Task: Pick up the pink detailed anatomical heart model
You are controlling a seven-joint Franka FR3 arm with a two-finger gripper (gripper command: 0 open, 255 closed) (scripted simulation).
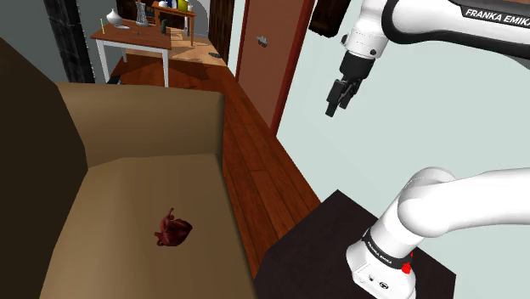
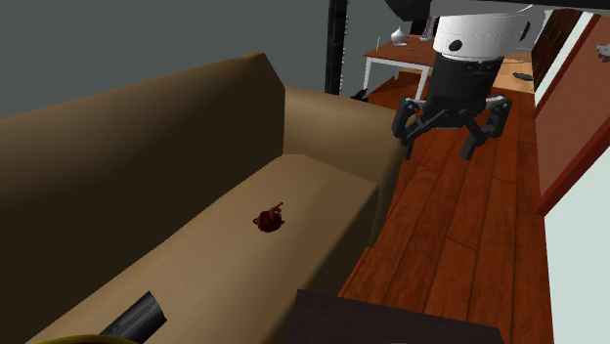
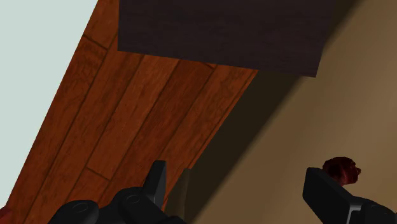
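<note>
I see a long tan sofa running beside a plank floor, with the dark stand near the sofa's front edge. The arm holds the pincer high over the floor, off the sofa's side, with its jaws spread wide and nothing between them. The heart model lies alone on the seat cushion, well apart from the pincer. It looks dark red rather than pink. I judge it light and rigid but lumpy, with stubby vessels that could make it slip or tip. The cushion may give under a push. I would come straight down and close across the widest part of the body, avoiding the stubs.
</note>
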